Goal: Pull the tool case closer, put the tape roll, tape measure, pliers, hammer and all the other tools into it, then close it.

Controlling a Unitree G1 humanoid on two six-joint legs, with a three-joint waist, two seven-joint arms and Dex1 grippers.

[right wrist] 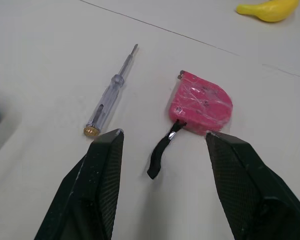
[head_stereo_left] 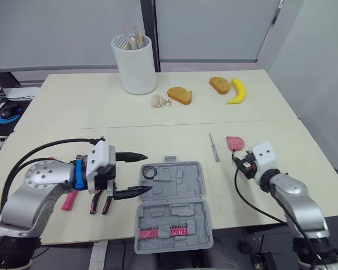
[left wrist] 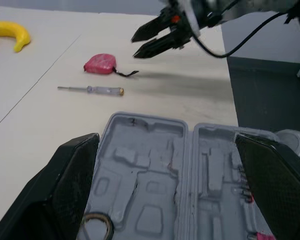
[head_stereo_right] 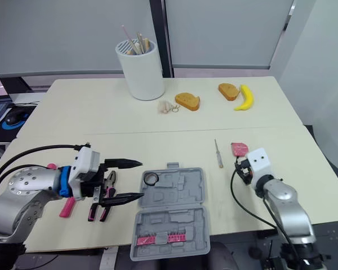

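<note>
The tool case [head_stereo_left: 188, 183] lies open and flat right ahead of the left gripper [head_stereo_right: 142, 179], close to the robot's edge of the table [head_stereo_left: 101, 112], so the pull-closer step looks done. The packing seems barely begun. Of the loose tools, I can make out just the tape roll [head_stereo_left: 150, 170] in the case, in the corner pocket nearest the left fingertips, roughly under the gap between them. A row of pink bits sits in the half of the case nearest the robot. The rest lies out on the table. The pliers [head_stereo_right: 99, 211] are behind and beneath the left jaws, near the wrist, and a pink-handled tool [head_stereo_left: 69, 201] that I cannot identify lies further back beside that arm. The screwdriver [right wrist: 108, 102] lies just ahead of the right gripper's [right wrist: 162, 135] finger on the case side. The pink tape measure [right wrist: 201, 109] is just ahead of the other finger, its black strap trailing back toward the gap. I cannot pick out a hammer. By my reading most of the loading and the closing of the case are left to do. The left jaws stand wide apart, holding nothing and touching nothing, with the case framed between them. The right jaws are also spread and empty, poised over the table just short of the tape measure, which looks like the likely next pick.
</note>
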